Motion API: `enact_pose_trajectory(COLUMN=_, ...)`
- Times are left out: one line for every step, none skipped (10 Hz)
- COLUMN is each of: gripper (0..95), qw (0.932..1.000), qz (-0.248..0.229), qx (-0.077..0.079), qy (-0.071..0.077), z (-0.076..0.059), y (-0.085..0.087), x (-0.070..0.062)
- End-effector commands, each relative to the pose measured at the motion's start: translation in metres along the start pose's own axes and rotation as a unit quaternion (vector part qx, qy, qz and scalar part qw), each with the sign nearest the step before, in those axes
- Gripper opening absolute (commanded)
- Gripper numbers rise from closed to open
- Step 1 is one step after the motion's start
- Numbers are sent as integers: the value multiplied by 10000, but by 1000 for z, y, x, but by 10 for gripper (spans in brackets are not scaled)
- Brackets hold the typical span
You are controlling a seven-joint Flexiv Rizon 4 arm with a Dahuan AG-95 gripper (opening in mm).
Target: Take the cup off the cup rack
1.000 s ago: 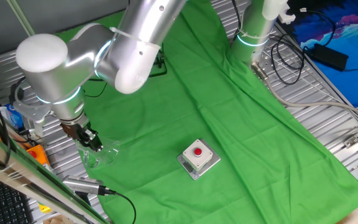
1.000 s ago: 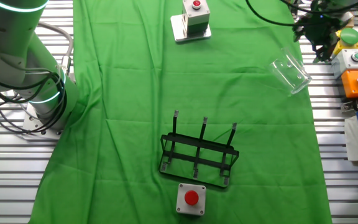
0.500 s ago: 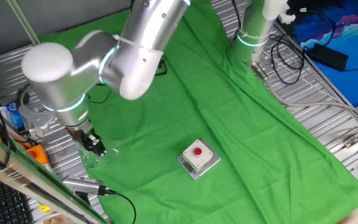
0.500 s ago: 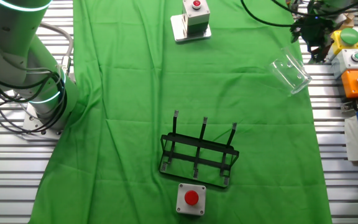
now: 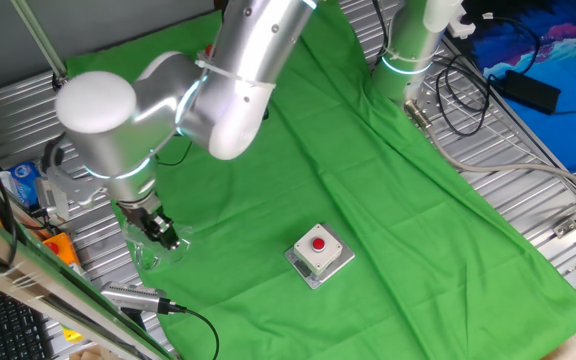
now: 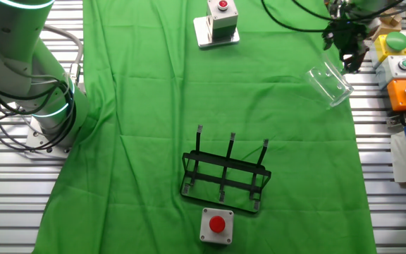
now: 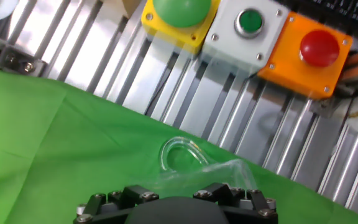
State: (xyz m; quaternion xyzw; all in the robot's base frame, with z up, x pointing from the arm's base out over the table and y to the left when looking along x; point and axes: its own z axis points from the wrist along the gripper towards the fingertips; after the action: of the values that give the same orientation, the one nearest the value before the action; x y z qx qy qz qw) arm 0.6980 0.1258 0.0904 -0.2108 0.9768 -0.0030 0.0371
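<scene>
Clear cup (image 6: 328, 85) lying on its side at the edge of the green cloth (image 6: 189, 106) covering the surface, well apart from the black wire cup rack (image 6: 225, 178), whose posts carry nothing. End effector (image 6: 346, 44) just beside the cup's upper end; it is open. In the hand view, the cup (image 7: 194, 163) lies close below the camera, its handle loop visible. A grey box with red button (image 6: 216, 225) sits just beside the rack's base.
</scene>
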Motion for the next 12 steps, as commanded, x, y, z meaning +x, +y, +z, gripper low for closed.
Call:
enact_pose_trajectory(gripper=760, qw=10000, qz=1, qx=3, qy=-7, z=1, y=0, x=3)
enact_pose_trajectory(gripper=760, qw=10000, qz=27, qx=0, qy=-11, z=2, y=0, x=4)
enact_pose_trajectory(gripper=760, qw=10000, qz=58, qx=-3, qy=-12, z=3, y=0, x=6)
enact_pose_trajectory(gripper=760, qw=10000, qz=73, qx=-4, qy=-13, z=3, y=1, x=6)
enact_pose_trajectory(gripper=760, qw=10000, qz=90, qx=-3, qy=-21, z=4, y=2, x=7)
enact_pose_trajectory(gripper=760, qw=9999, qz=117, qx=3, qy=-26, z=4, y=2, x=7)
enact_pose_trajectory(gripper=760, qw=9999, qz=121, qx=6, qy=-41, z=4, y=2, x=7)
enact_pose_trajectory(gripper=760, qw=9999, qz=130, qx=2, qy=-60, z=4, y=1, x=8)
enact_pose_trajectory(gripper=760, qw=9999, qz=141, qx=-6, qy=-69, z=5, y=1, x=8)
enact_pose_trajectory(gripper=760, qw=9999, qz=141, qx=-5, qy=-97, z=6, y=1, x=9)
enact_pose_trajectory(gripper=760, qw=9998, qz=126, qx=6, qy=-123, z=8, y=0, x=10)
enact_pose_trajectory(gripper=760, qw=9998, qz=108, qx=18, qy=-148, z=10, y=0, x=11)
